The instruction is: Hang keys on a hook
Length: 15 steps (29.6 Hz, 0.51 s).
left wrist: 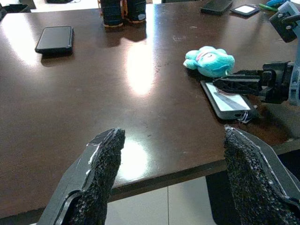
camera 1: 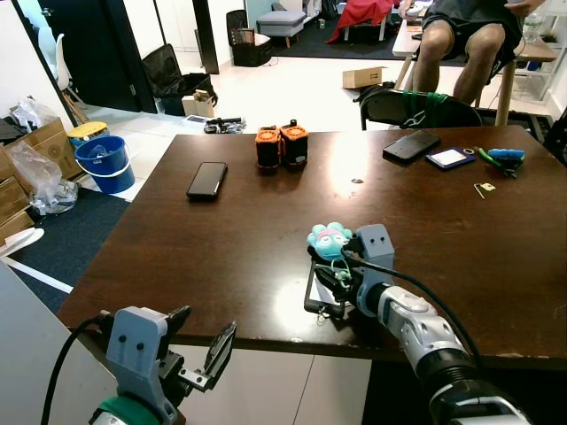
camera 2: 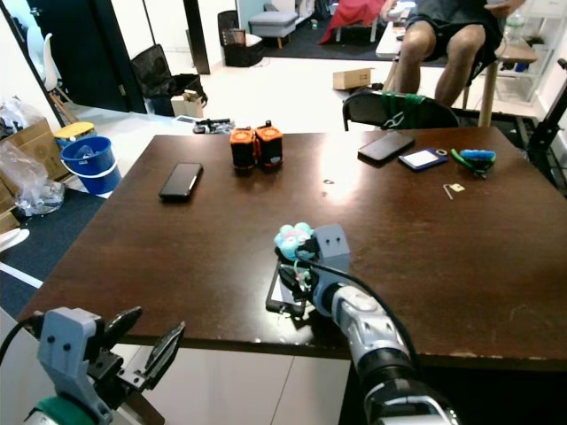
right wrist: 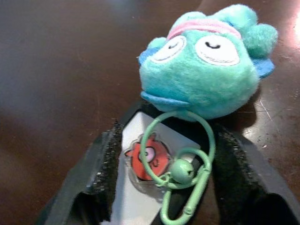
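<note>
Keys proper: hidden; teal plush keychain (right wrist: 206, 61), green ring (right wrist: 180, 150) shown. Location: table (camera 1: 221, 257) near edge, atop card case (left wrist: 227, 101), between right gripper (right wrist: 164, 178) fingers, spread wide. Left gripper (camera 1: 199, 350): wide, idle.

Dark brown table (camera 1: 221, 257), wood-look, polished and glossy, glare patches across it. Teal plush toy (right wrist: 201, 61), fuzzy cloth with a pink band. Pale green ring and clip (right wrist: 187, 173), smooth painted metal. Flat card holder (left wrist: 228, 102), glossy plastic. Right pincer (right wrist: 164, 183) pads rough, matt black foam; arm shell satin silver.
</note>
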Available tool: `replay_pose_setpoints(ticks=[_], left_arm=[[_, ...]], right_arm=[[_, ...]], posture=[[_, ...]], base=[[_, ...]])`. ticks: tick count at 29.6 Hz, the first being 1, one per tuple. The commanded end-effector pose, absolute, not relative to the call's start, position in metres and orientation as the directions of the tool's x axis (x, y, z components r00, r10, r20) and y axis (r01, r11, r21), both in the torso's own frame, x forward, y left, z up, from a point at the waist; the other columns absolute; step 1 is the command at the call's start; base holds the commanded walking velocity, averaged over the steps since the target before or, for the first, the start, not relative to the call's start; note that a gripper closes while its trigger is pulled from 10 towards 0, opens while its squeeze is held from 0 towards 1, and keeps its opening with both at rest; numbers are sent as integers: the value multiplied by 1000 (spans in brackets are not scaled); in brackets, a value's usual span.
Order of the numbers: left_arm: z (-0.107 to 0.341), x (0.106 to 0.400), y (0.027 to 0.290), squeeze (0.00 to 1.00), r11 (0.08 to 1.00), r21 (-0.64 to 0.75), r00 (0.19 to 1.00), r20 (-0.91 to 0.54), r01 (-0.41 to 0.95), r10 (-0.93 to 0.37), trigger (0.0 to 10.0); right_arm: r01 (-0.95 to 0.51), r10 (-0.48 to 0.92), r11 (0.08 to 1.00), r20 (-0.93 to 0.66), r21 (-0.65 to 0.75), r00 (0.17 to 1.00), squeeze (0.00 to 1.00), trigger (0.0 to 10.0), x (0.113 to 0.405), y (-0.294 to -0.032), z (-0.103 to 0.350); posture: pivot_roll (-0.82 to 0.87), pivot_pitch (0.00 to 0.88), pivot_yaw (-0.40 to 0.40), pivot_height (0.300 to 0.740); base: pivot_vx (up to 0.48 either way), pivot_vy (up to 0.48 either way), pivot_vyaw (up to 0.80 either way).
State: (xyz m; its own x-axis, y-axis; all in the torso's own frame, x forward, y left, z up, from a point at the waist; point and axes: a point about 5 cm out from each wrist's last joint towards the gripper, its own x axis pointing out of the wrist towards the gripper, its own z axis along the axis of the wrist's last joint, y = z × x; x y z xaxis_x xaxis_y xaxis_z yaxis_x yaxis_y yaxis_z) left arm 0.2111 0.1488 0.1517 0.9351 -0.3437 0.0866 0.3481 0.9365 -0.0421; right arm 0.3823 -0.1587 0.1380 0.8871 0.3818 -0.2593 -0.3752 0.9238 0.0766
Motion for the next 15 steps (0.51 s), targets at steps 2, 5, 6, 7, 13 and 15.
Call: replay_pose_setpoints(ticks=[2,5,6,7,13,15], left_arm=[[149,208,150,0,936,-39,936,63,349,-346,10000],[149,208,150,0,936,-39,936,63,349,-346,10000],[149,208,150,0,936,-39,936,63,349,-346,10000],[149,208,150,0,936,-39,936,63,349,-346,10000],[150,209,151,0,936,-28,935,65,351,-349,10000],[150,209,151,0,936,-27,935,65,351,-348,10000]], right_arm=[[-377,390,920,-336,107,857,0,0,376,-156,119],[-377,390,920,-336,107,857,0,0,376,-156,119],[-377,390,920,-336,107,857,0,0,376,-156,119],[-377,390,920,-336,107,857,0,0,376,-156,119],[-374,388,921,-309,105,868,0,0,378,-158,124],[-372,386,922,-302,104,872,0,0,379,-159,125]], posture=[[-116,130,162,740],[-116,130,162,740],[-116,130,162,740],[-116,130,162,740],[-118,113,164,740],[-118,113,164,740]], base=[[0,0,0],[0,0,0],[0,0,0],[0,0,0],[0,0,0],[0,0,0]])
